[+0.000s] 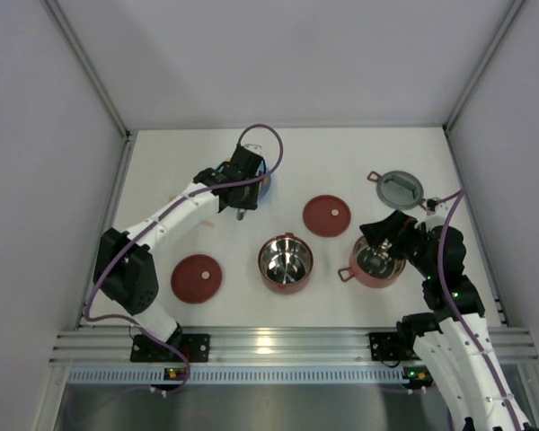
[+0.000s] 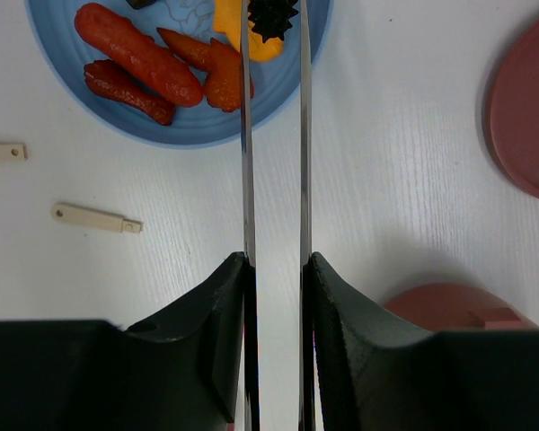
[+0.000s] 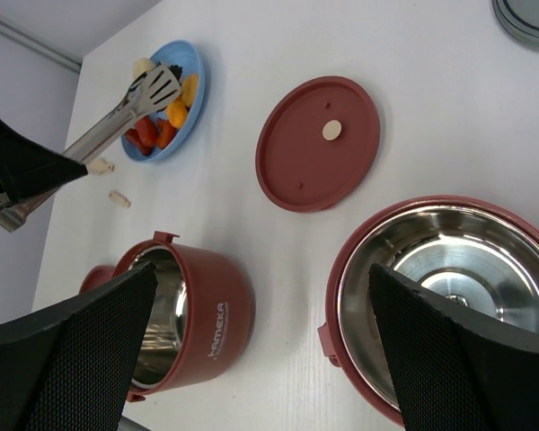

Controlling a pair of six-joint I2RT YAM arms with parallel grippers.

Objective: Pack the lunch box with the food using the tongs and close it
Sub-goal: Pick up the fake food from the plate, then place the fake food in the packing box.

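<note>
My left gripper (image 2: 276, 260) is shut on the silver tongs (image 2: 303, 135), squeezing their two arms. The tips reach over the blue plate (image 2: 63, 63), with a black spiky piece (image 2: 271, 16) between them; I cannot tell whether it is pinched. Red pieces (image 2: 135, 54) and orange pieces (image 2: 223, 76) of food lie on the plate. The lunch box stands apart: one bowl (image 1: 285, 262) in the middle, the other bowl (image 1: 377, 265) to the right, both showing bare steel. My right gripper (image 1: 384, 242) hangs open over the right bowl (image 3: 449, 296), holding nothing.
Two maroon disc lids (image 1: 197, 277) (image 1: 327, 215) lie flat on the table. The grey top lid (image 1: 401, 189) sits at the back right. Two small beige sticks (image 2: 97, 218) (image 2: 2, 151) lie on the table near the plate.
</note>
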